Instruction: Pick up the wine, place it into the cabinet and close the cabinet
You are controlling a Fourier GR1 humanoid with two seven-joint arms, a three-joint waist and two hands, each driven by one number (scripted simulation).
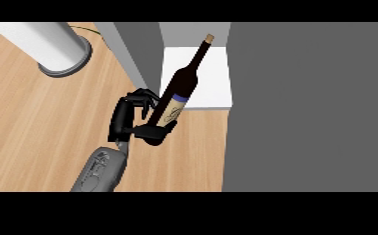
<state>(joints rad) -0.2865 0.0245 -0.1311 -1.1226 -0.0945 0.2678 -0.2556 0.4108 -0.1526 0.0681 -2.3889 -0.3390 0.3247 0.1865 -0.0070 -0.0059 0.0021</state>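
The wine bottle (pixel 182 81) is dark, with a cork at its top, a blue band and a tan label. It leans with its neck pointing up and to the right, over the cabinet's white floor (pixel 210 86). My left hand (pixel 125 121) is shut on the bottle's lower part, the fingers curled round it from the left, and it hides the bottle's base. The cabinet stands open, with a grey side wall (pixel 136 54) to its left. My right hand does not show.
A large grey panel (pixel 299 109), seemingly the cabinet's open door, fills the right side of the view. A white cylinder on a grey round base (pixel 52 46) stands at the back left on the wooden counter (pixel 52 129).
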